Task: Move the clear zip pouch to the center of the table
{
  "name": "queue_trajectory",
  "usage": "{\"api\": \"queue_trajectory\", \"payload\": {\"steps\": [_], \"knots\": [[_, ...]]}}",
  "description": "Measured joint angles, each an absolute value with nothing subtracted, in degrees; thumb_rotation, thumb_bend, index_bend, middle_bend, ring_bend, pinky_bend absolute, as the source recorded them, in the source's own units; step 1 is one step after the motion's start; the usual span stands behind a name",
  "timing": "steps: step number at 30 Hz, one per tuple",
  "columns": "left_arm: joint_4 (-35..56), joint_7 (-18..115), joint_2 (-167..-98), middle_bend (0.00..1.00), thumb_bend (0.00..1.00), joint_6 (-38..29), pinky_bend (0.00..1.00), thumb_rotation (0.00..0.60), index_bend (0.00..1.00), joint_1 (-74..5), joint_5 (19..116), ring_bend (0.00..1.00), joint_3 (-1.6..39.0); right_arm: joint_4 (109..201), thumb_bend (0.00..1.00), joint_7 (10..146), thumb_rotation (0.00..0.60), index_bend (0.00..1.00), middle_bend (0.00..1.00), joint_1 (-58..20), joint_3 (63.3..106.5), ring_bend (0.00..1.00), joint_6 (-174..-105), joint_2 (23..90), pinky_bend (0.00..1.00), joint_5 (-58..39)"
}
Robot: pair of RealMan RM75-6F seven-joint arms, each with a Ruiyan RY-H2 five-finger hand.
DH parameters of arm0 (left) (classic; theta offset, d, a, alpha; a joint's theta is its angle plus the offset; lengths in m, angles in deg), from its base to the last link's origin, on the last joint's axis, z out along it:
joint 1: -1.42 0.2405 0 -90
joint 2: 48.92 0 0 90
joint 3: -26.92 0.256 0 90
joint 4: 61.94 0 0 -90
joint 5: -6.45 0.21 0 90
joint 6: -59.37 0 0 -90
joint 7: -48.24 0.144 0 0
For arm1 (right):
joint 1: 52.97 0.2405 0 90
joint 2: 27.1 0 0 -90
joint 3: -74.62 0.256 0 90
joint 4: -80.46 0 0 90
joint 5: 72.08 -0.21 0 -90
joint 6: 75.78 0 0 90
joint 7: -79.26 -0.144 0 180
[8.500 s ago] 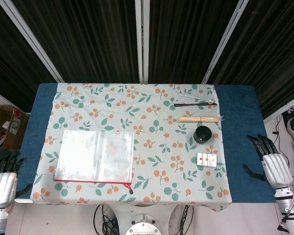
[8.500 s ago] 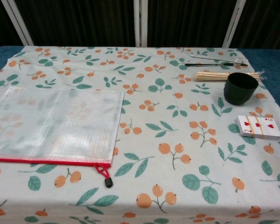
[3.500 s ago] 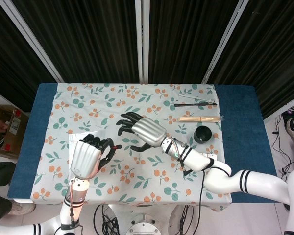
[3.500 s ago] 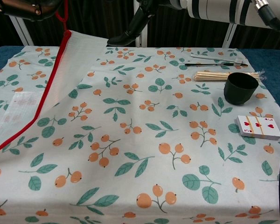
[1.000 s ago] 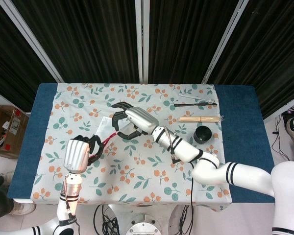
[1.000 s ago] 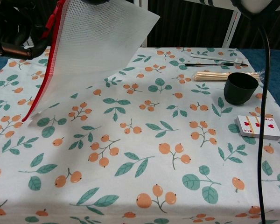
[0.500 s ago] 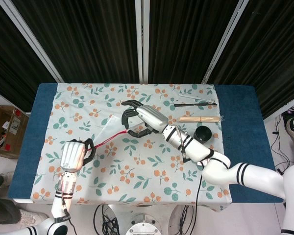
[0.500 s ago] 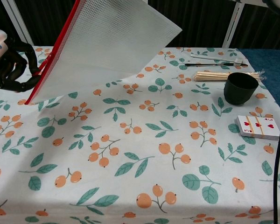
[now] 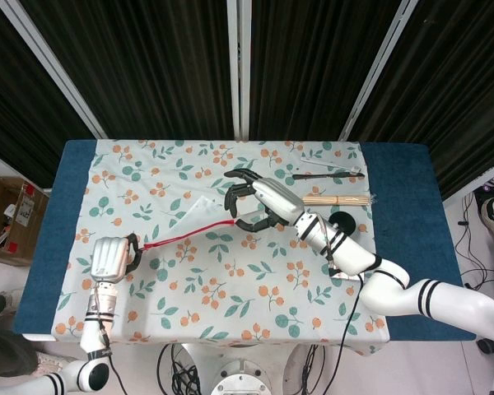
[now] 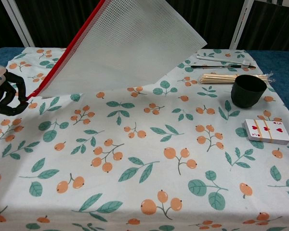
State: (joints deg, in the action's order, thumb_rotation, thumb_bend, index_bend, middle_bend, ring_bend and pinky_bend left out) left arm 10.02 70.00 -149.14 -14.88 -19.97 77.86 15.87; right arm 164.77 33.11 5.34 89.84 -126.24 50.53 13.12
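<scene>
Holding the clear zip pouch [image 10: 130,45] aloft: left hand [image 9: 111,259] and right hand [image 9: 263,202].

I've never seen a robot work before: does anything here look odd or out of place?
Only the clear zip pouch: it hangs tilted in the air, held between the left hand and the right hand, not lying flat. The cup, cards and sticks sit tidily.

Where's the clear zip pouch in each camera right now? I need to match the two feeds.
Head view: clear zip pouch left of centre, nearly edge-on, its red zip running between both hands.
Chest view: upper left, a big tilted sheet lifted off the cloth.
Shared landmark: the black cup on the right.
</scene>
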Motion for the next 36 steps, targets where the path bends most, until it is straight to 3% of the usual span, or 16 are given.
{"api": "queue_trajectory", "payload": {"steps": [9,12,16,19,23,26,32,33,36], "knots": [[8.60,70.95,-149.21,0.82,0.43,-13.12,0.71,0.600,0.71,-20.22,75.14,0.77,15.30,163.33,0.48,32.49,0.600,0.91,0.42,5.59,89.48,0.10,-126.98,52.06,0.06,13.56],[9.42,71.77,-148.71,0.79,0.42,-13.40,0.71,0.600,0.64,-20.27,75.15,0.74,15.38,162.83,0.48,32.97,0.600,0.91,0.42,5.63,89.31,0.10,-127.24,52.67,0.06,13.61],[12.52,73.50,-146.70,0.52,0.27,-11.54,0.63,0.600,0.25,-20.37,73.49,0.50,15.57,162.21,0.48,34.52,0.600,0.91,0.42,5.55,88.76,0.09,-127.89,53.80,0.06,14.00],[17.06,76.36,-144.19,0.39,0.21,-10.33,0.61,0.600,0.19,-20.46,71.04,0.38,15.40,161.58,0.48,36.51,0.600,0.90,0.42,5.37,87.52,0.10,-128.54,55.11,0.06,15.08],[22.17,82.46,-141.50,0.33,0.19,-11.49,0.59,0.600,0.18,-20.43,68.75,0.33,14.96,160.88,0.46,37.26,0.600,0.84,0.39,4.95,84.86,0.09,-128.86,56.21,0.06,16.98],[26.07,83.98,-139.57,0.33,0.18,-13.90,0.59,0.600,0.18,-20.14,68.16,0.33,14.63,160.98,0.40,37.17,0.600,0.70,0.31,4.72,82.32,0.05,-127.90,55.48,0.03,18.60],[29.06,82.88,-137.24,0.33,0.11,-20.84,0.58,0.600,0.18,-18.72,70.59,0.33,14.01,163.81,0.15,36.68,0.600,0.06,0.07,5.26,77.40,0.00,-121.74,50.20,0.00,20.74],[29.40,82.12,-136.91,0.33,0.10,-21.56,0.57,0.600,0.18,-18.45,71.04,0.33,13.91,164.73,0.12,36.62,0.600,0.01,0.03,5.58,76.37,0.00,-119.71,48.67,0.00,20.92],[30.35,79.30,-135.59,0.33,0.08,-23.40,0.56,0.600,0.19,-17.45,72.54,0.33,13.72,167.38,0.07,36.58,0.600,0.00,0.00,6.14,73.61,0.00,-114.90,44.20,0.00,20.93]]}}
